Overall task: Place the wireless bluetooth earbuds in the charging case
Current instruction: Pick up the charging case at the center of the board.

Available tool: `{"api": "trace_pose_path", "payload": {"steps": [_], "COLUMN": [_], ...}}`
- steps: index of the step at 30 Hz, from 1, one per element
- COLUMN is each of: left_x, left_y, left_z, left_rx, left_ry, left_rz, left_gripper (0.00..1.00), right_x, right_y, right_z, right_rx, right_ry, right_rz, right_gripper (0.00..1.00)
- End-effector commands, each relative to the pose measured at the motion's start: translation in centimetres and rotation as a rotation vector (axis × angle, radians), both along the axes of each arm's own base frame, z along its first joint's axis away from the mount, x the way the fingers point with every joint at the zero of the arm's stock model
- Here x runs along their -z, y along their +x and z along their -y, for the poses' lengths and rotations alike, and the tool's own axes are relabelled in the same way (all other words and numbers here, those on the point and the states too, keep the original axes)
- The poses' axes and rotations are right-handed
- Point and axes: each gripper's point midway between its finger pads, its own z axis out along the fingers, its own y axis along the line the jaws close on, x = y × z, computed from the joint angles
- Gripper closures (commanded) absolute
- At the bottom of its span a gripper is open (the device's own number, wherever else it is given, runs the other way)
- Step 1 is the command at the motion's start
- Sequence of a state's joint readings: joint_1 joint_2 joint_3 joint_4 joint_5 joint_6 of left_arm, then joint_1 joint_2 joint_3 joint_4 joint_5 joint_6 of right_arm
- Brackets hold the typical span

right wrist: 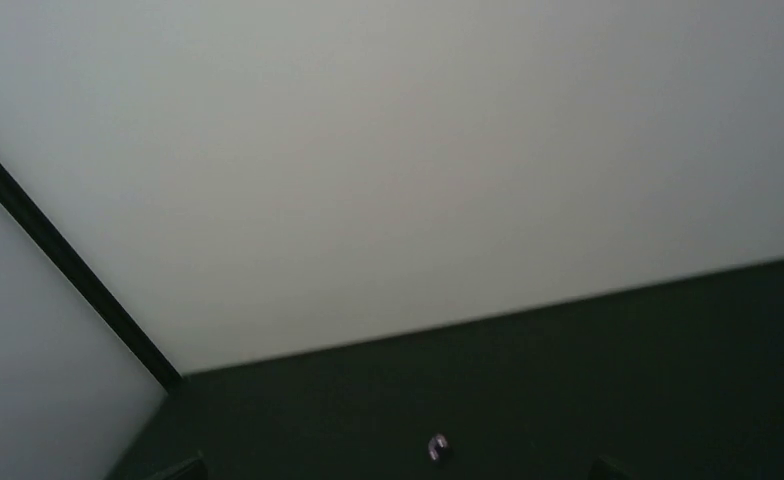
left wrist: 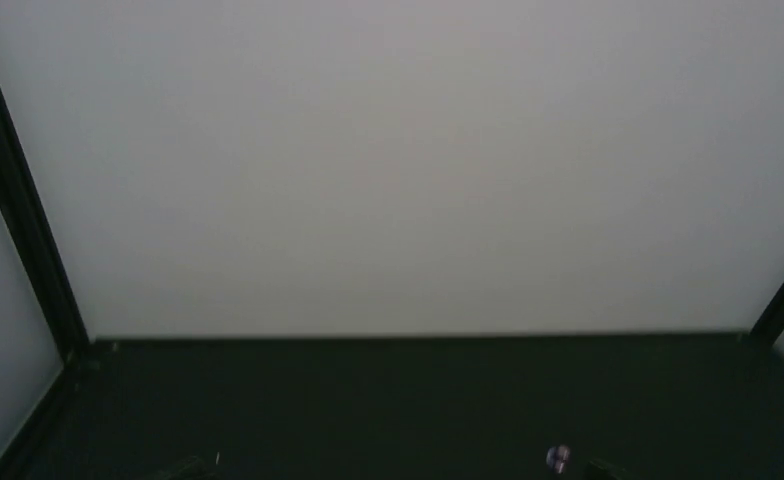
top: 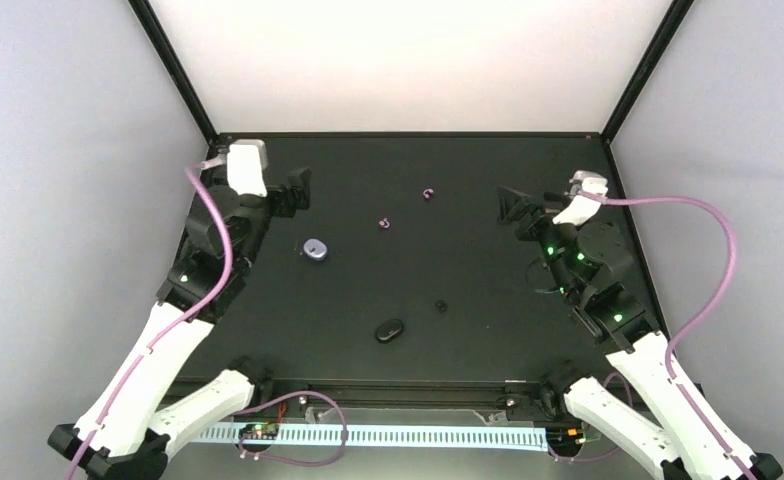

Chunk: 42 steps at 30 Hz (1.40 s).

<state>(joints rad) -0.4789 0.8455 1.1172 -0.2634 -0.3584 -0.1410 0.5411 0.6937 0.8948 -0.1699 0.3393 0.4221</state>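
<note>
Table [top: 468, 280]: black, I see all things lying on it.
Left end effector [top: 298, 188]: far left, fingers wide apart, empty.
Right end effector [top: 509, 204]: far right, also spread open, empty.
Black case [top: 389, 329]: near middle.
Lavender case [top: 315, 249]: beside left arm.
Far purple earbud [top: 428, 193]: far middle, outside the cases.
Near purple earbud [top: 386, 223]: left of it, apart.
Black earbud [top: 441, 305]: right of black case.

A black table [top: 468, 255] sits between white walls [top: 408, 60].

No readable text or labels anywhere.
</note>
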Motion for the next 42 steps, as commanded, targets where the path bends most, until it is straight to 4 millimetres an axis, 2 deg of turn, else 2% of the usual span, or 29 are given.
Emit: {"api": "trace_pose_path", "payload": {"steps": [1,3,7,14,16,20,25,31,34,35,36,38,39,42], "left_x": [4.9,7.1,9.6,11.7,12.2,13.3,15.9,22.5,25.4,26.1,26.5,26.0,25.5,23.4], "left_y": [0.8,1.0,0.8,0.1,0.1,0.1,1.1,3.1,3.2,2.9,2.5,1.8,1.5,0.4], "left_z": [0.2,0.1,-0.2,-1.3,-2.0,-3.0,-2.3,-1.6,-2.8,-3.5,-3.9,-4.4,-4.6,-4.6], "left_rx": [0.028,0.025,0.031,0.002,-0.037,-0.103,-0.093,-0.124,-0.191,-0.227,-0.248,-0.265,-0.264,-0.235], "left_ry": [-0.010,-0.012,-0.030,-0.068,-0.085,-0.141,-0.198,-0.272,-0.296,-0.310,-0.313,-0.321,-0.322,-0.339], "left_rz": [-0.129,-0.178,-0.235,-0.264,-0.273,-0.289,-0.382,-0.653,-0.776,-0.814,-0.845,-0.874,-0.873,-0.802], "left_gripper": [0.01,0.01,0.01,0.01,0.01,0.01,0.01,0.01,0.01,0.01,0.01,0.01,0.01,0.01], "right_x": [3.8,5.3,7.9,8.6,8.9,10.7,14.5,19.1,20.3,20.7,21.1,22.2,21.7,22.9], "right_y": [0.4,0.4,0.4,0.1,0.5,1.7,3.7,5.6,6.2,6.3,6.4,6.5,6.8,7.3], "right_z": [0.4,0.2,-0.6,-2.3,-3.1,-5.5,-8.8,-14.9,-19.1,-21.2,-22.4,-25.7,-27.5,-31.6], "right_rx": [0.033,0.024,-0.018,-0.117,-0.146,-0.191,-0.212,-0.326,-0.427,-0.472,-0.498,-0.565,-0.596,-0.668], "right_ry": [-0.010,-0.027,-0.055,-0.068,-0.060,-0.088,-0.130,-0.207,-0.264,-0.290,-0.313,-0.365,-0.374,-0.411], "right_rz": [-0.093,-0.125,-0.180,-0.190,-0.205,-0.279,-0.394,-0.511,-0.537,-0.545,-0.550,-0.559,-0.541,-0.539], "right_gripper": [0.00,0.00,0.00,0.00,0.00,0.00,0.01,0.01,0.02,0.03,0.04,0.05,0.06,0.09]}}
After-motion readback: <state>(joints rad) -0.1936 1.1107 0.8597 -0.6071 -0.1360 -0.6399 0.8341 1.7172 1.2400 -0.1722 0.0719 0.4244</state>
